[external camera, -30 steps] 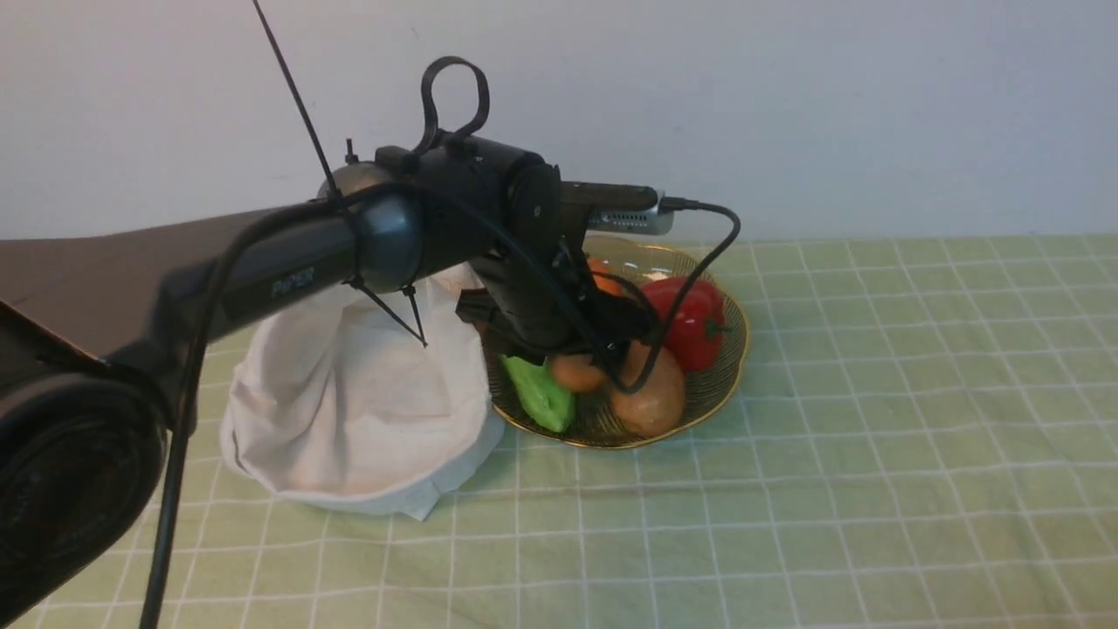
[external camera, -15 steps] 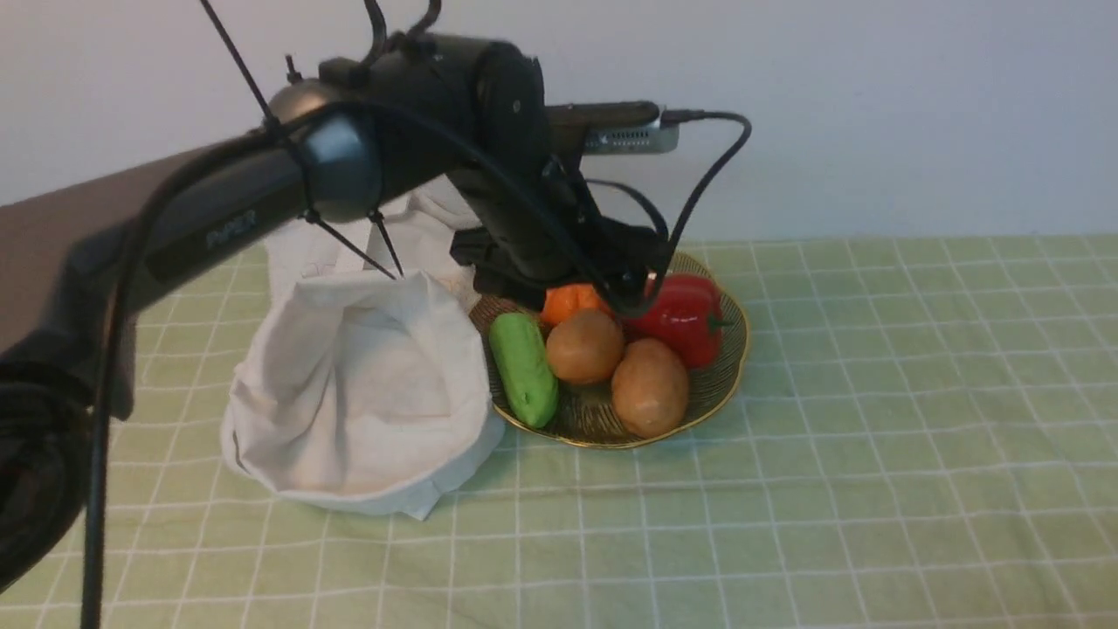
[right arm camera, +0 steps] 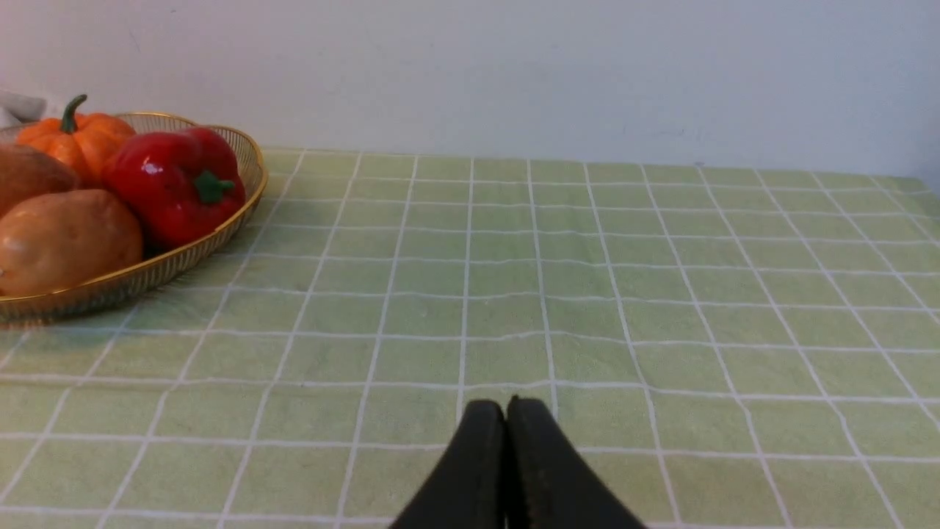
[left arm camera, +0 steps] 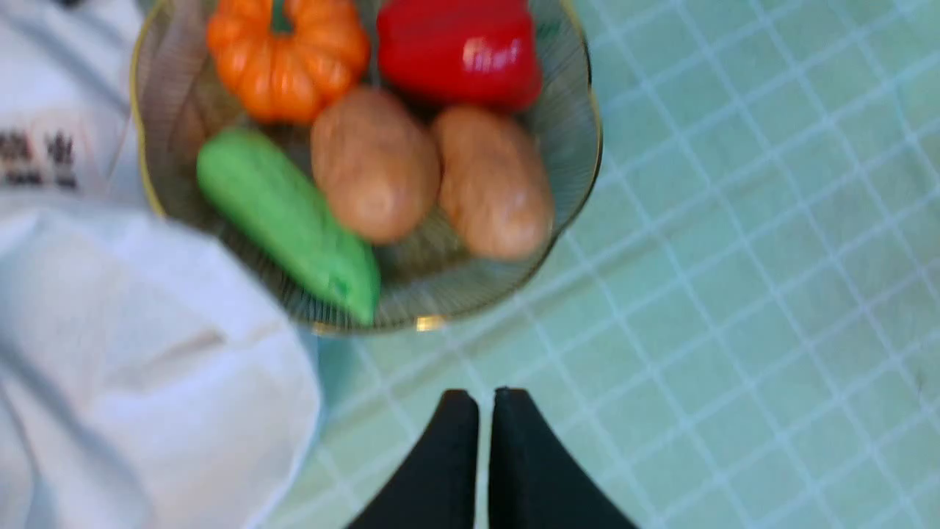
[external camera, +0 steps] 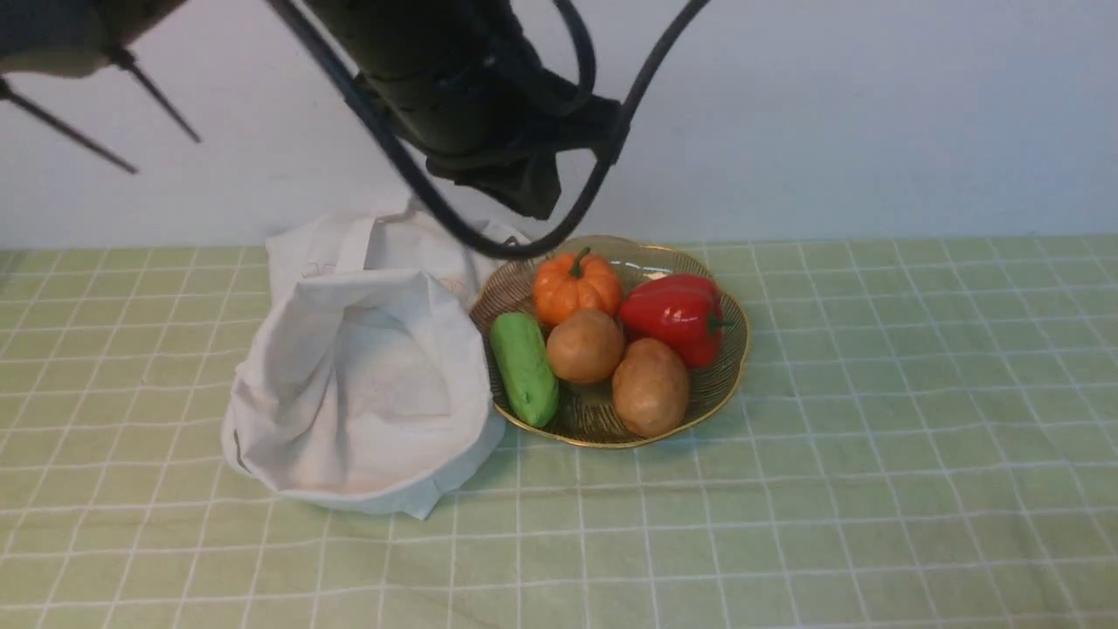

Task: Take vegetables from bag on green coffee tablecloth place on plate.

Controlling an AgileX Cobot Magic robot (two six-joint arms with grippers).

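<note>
Two tan-brown potatoes (external camera: 585,346) (external camera: 650,387) lie in the golden wire plate (external camera: 732,367) on the pale green checked tablecloth (external camera: 873,419). The white cloth bag (external camera: 358,384) slumps open just left of the plate; nothing shows inside it. My left gripper (left arm camera: 485,400) is shut and empty, high above the plate's near rim. Both potatoes (left arm camera: 374,165) (left arm camera: 493,180), the plate (left arm camera: 584,95) and the bag (left arm camera: 132,382) show in the left wrist view. My right gripper (right arm camera: 505,408) is shut and empty, low over the cloth right of the plate (right arm camera: 250,165).
The plate also holds a small orange pumpkin (external camera: 576,286), a red pepper (external camera: 674,316) and a green cucumber-like vegetable (external camera: 522,369). The left arm's body and cables (external camera: 472,96) hang across the top of the front view. A white wall stands behind the table.
My left arm has risen well up from the plate and out toward the top of the view, uncovering all the vegetables. The potatoes stay in the plate.
</note>
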